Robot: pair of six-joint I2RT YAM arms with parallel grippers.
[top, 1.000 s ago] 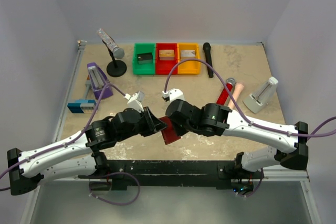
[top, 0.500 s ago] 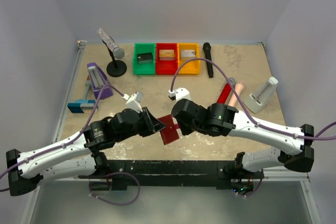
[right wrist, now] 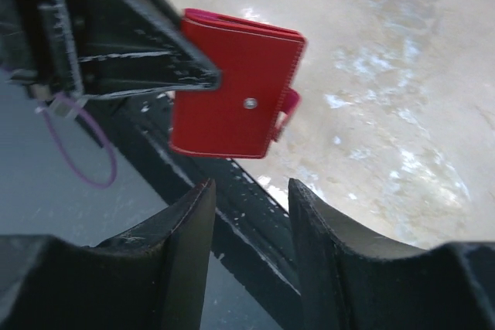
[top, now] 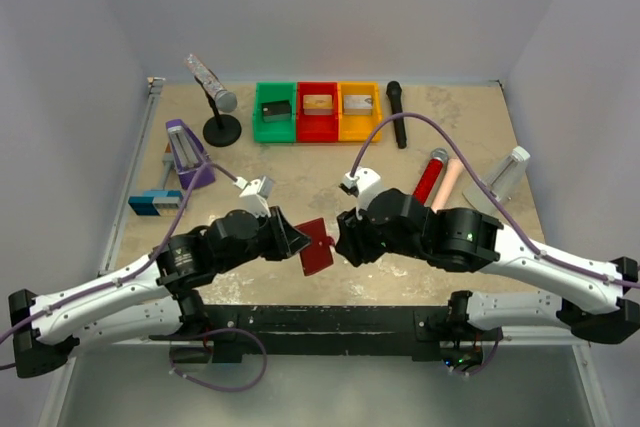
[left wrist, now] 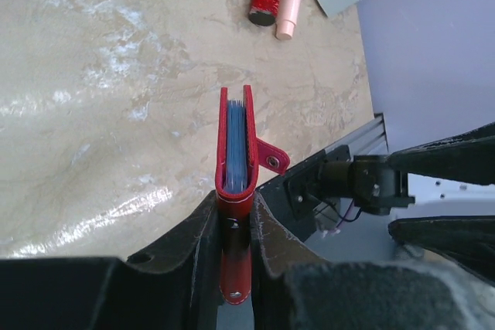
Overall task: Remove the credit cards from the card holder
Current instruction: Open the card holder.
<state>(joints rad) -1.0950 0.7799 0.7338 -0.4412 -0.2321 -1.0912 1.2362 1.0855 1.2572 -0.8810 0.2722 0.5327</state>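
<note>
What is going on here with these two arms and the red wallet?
The left gripper is shut on the card holder, holding it closed and on edge, off the table. The right gripper is open and faces the holder without touching it. No credit cards are out; only blue pockets show between the covers.

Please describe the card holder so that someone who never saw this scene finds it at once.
Start at the near edge of the table, at its middle. The left gripper pinches the card holder. It is a flat dark red wallet with a small tab strap, unlike the round red microphone beyond.
</note>
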